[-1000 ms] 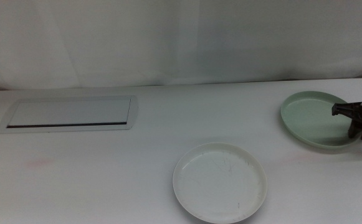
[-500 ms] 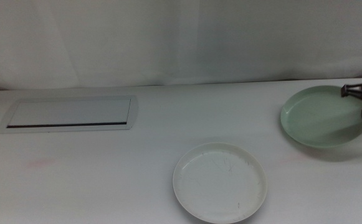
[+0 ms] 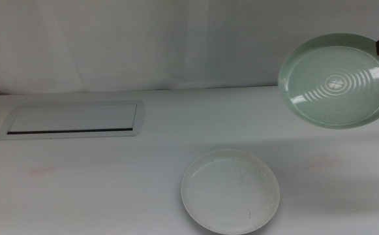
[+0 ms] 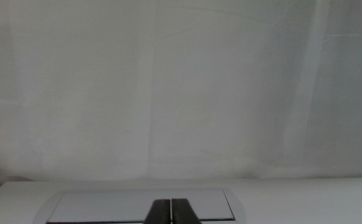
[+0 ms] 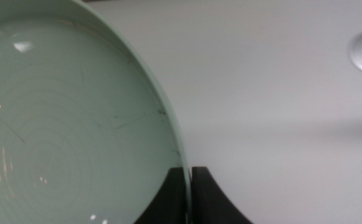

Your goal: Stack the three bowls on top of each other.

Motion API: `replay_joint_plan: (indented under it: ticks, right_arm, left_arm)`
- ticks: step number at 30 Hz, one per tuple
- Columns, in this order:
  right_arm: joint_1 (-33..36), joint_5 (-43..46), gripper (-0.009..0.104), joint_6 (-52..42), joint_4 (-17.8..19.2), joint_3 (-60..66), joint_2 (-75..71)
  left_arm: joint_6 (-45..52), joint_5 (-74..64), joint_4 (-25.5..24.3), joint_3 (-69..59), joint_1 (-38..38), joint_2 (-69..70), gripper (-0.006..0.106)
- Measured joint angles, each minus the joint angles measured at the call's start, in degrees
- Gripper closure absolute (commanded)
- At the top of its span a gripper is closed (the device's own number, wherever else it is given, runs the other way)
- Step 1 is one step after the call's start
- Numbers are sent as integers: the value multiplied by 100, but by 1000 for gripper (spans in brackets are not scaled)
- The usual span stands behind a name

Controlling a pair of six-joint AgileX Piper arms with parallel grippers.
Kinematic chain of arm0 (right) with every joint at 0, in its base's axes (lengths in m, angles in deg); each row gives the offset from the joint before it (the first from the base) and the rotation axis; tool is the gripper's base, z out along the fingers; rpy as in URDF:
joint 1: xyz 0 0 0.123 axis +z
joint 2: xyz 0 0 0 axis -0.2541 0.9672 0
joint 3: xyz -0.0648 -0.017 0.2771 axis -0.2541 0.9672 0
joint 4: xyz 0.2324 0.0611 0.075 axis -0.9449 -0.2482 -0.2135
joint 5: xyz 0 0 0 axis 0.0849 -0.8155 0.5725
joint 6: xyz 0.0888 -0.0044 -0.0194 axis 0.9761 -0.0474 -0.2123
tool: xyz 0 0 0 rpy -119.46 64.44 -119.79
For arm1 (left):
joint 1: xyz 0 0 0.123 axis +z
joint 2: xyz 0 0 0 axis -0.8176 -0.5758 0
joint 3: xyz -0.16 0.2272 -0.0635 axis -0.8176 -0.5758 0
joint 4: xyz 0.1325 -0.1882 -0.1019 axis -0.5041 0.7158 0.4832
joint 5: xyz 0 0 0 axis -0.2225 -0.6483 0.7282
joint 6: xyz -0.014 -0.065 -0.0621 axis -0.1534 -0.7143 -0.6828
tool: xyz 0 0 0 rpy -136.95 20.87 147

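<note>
The right hand (image 5: 189, 186) pinched the green bowl (image 3: 336, 79) by its rim, high and tilted; level it, then lower it centred onto the white bowl (image 3: 230, 190). The left hand (image 4: 171, 210) was closed, empty.

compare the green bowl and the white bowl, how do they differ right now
The green bowl is pale mint; the white bowl is white. The green one is lifted and tilted, gripped at its rim by the right hand; the white one lies flat on the table, untouched. Both are shallow, round and low-rimmed.
</note>
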Motion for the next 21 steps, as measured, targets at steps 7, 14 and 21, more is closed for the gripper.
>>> replay_joint_plan:
  ticks: [7,14,21]
  right_arm:
    - [967,-87,98,302,-36,478,-315]
    - [2124,1011,98,901,-59,1783,-315]
    - [2564,1764,98,1180,-90,2394,-63]
  left_arm:
    - [0,0,0,0,0,0,103]
    - [0,46,0,0,0,0,103]
    - [0,128,0,0,0,0,103]
